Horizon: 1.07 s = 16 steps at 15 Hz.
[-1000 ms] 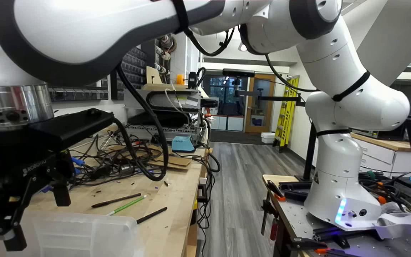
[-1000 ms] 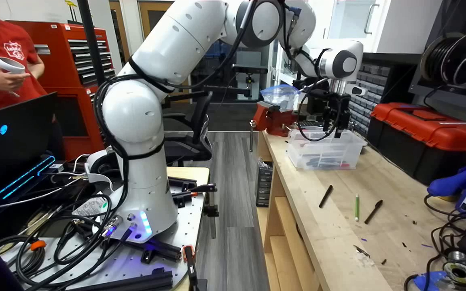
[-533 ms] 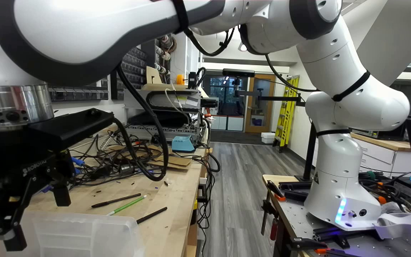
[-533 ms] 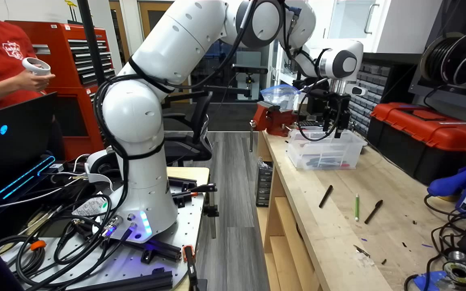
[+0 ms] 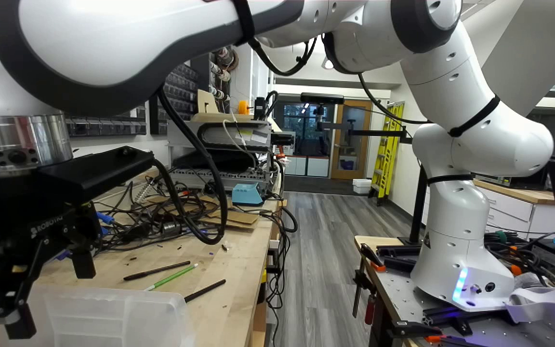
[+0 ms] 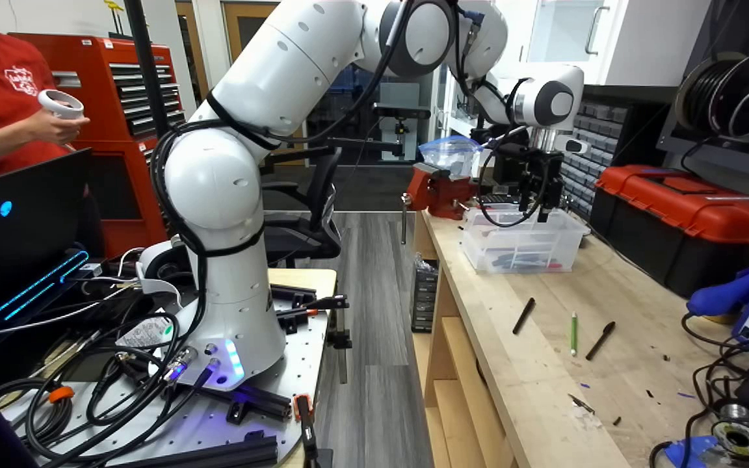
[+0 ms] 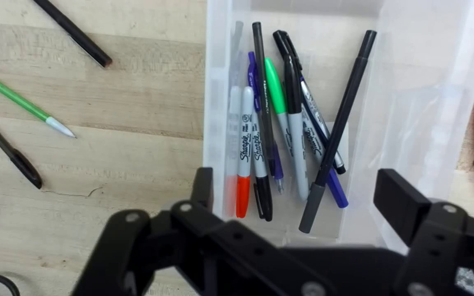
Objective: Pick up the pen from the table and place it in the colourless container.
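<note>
The 2 fingers [image 7: 401, 205] of the gripper [image 7: 298, 193] are spread wide, and nothing is pinched between them. Below the gap, in the wrist view, the colourless container [image 7: 216, 61] is seen, its 2 facing walls roughly lined up with the fingertips; whether the rim is touched cannot be told. Inside it, a long black pen [image 7: 337, 131] is crossed slantwise over other pens and markers [image 7: 298, 144].

Outside the wall, 3 pens are spaced apart on the table [image 7: 146, 135]: a black pen [image 7: 74, 32], a green pen [image 7: 12, 95] and a dark capped pen [image 7: 6, 146]. Which pen is meant cannot be told; if it is the long black pen, the placing may be judged done.

Any of the table's 3 would be expected to be light, stiff and hardly fragile, with a smooth round barrel that is easily rolled. The hold is best taken at mid-barrel, with the fingers closed squarely across it and brought low to the table; if gripped near an end, the pen would likely be swung or tipped. The green pen's pale point and the dark capped pen's wider end are better avoided.
</note>
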Motion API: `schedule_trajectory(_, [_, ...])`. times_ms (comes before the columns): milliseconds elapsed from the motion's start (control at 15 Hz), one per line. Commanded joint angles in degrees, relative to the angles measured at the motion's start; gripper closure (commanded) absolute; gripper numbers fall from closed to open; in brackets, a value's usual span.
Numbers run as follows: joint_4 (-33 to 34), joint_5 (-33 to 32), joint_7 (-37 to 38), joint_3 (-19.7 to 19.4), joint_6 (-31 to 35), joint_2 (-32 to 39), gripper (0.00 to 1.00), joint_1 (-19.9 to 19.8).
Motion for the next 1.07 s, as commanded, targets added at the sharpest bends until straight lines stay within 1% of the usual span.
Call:
schedule_trajectory(0, [-0.11, 0.36, -0.18, -0.41, -0.1, -0.48, 0.0, 0.37])
schedule_trajectory(467, [-5.31, -0.81, -4.25, 0.22, 0.65, -6.79, 0.0, -0.58])
schedule_trajectory(733, [-9.57, -1.33, -10.66, 0.27, 1.55, -10.83, 0.0, -2.0])
schedule_trajectory(1000, [-15.7, -2.11, -18.14, 0.39, 2.85, -14.59, 0.0, -5.11])
